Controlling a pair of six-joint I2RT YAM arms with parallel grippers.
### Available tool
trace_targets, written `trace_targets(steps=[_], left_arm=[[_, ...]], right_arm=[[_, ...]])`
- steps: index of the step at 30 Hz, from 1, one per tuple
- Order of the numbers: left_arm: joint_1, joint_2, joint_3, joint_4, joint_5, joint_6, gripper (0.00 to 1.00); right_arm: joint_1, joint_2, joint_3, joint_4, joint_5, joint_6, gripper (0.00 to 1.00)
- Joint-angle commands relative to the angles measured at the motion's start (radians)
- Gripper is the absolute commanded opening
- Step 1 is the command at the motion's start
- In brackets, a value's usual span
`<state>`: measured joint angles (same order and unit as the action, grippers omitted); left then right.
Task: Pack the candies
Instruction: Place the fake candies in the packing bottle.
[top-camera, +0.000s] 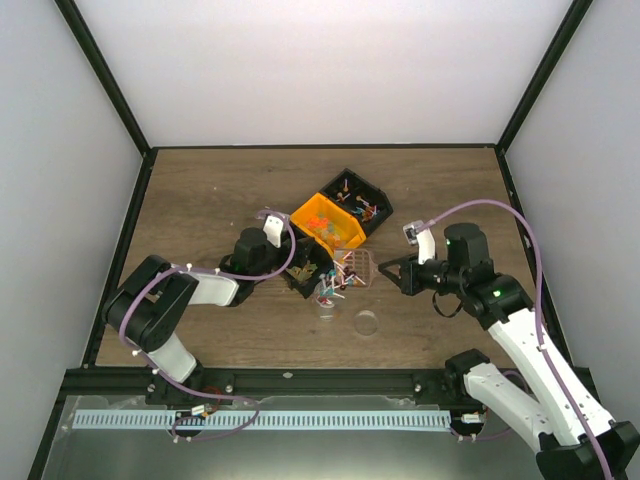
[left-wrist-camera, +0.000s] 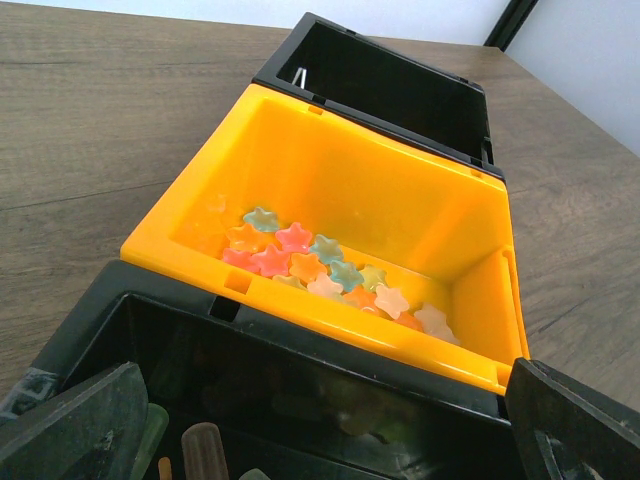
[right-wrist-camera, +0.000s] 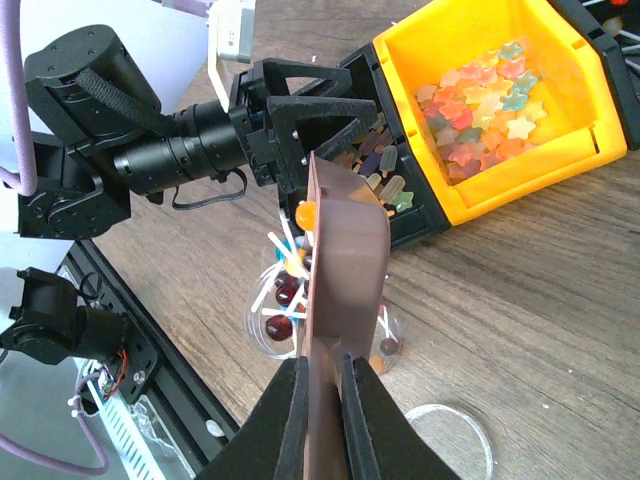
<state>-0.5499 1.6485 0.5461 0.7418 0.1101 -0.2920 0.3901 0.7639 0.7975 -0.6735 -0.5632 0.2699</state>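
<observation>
**Candy packing, filling stage:** The right gripper (right-wrist-camera: 322, 378) is seen clamped on a translucent brown plastic scoop (right-wrist-camera: 345, 250), which is held on edge above a small clear plastic cup (right-wrist-camera: 258, 318) at lower centre of the right wrist view. Red and orange ball candies on white sticks (right-wrist-camera: 285, 292) are sliding off the scoop into the cup. Star-shaped candies in mixed colours (right-wrist-camera: 478, 110) lie in the orange plastic bin (right-wrist-camera: 560, 170) at upper right. The left gripper (left-wrist-camera: 320, 430) is spread wide over a black plastic bin (left-wrist-camera: 300, 390), with nothing held. A clear round plastic lid (top-camera: 367, 322) lies just lower right of the cup in the top view. Filling is judged to be in hand. Next, the scoop would need clearing away so the lid can be fetched and fitted.
</observation>
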Motion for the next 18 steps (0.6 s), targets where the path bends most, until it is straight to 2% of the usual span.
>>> trace_targets(steps=[1, 18], left_arm=[[0.002, 0.026, -0.012, -0.022, 0.011, -0.019, 1.00], [0.002, 0.031, -0.011, -0.016, 0.026, -0.027, 1.00]], right_arm=[[0.015, 0.001, 0.062, -0.010, 0.009, -0.014, 0.01], [0.017, 0.003, 0.021, 0.025, -0.001, -0.001, 0.01]])
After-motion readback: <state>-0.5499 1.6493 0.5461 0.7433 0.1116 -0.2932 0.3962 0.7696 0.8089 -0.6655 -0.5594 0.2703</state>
